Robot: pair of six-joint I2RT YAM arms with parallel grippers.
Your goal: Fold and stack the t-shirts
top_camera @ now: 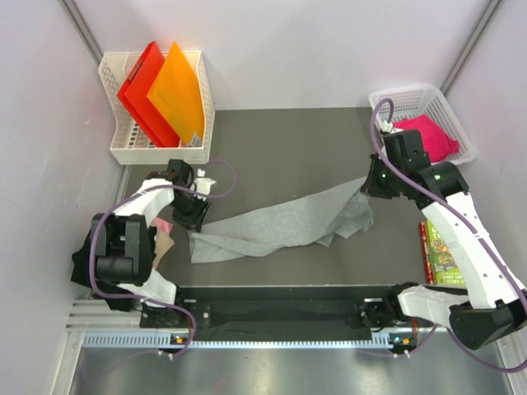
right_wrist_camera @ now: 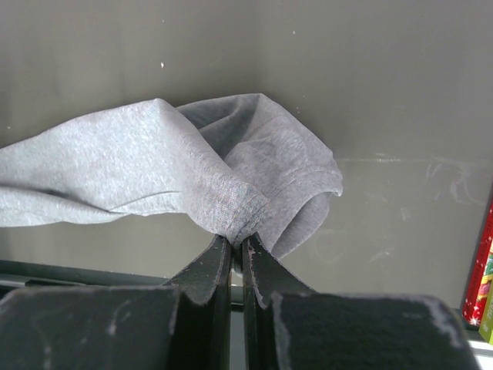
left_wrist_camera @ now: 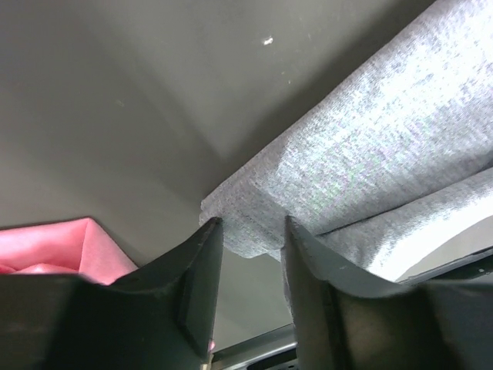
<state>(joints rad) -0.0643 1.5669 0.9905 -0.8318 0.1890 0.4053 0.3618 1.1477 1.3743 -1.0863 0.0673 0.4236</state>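
half held: clamps right gripper (right_wrist_camera: 237,247) on right end of grey t-shirt (top_camera: 272,224), straddles its left corner with parted left gripper (left_wrist_camera: 251,227).

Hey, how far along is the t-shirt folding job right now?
Pink and tan cloths already look folded and stacked at the left. In hand: the grey t-shirt lies stretched and rumpled across the table, with the right gripper shut on one end and the left gripper open at the opposite corner. Left to do: fold it, then deal with the pink t-shirt, which sits crumpled in the white basket.
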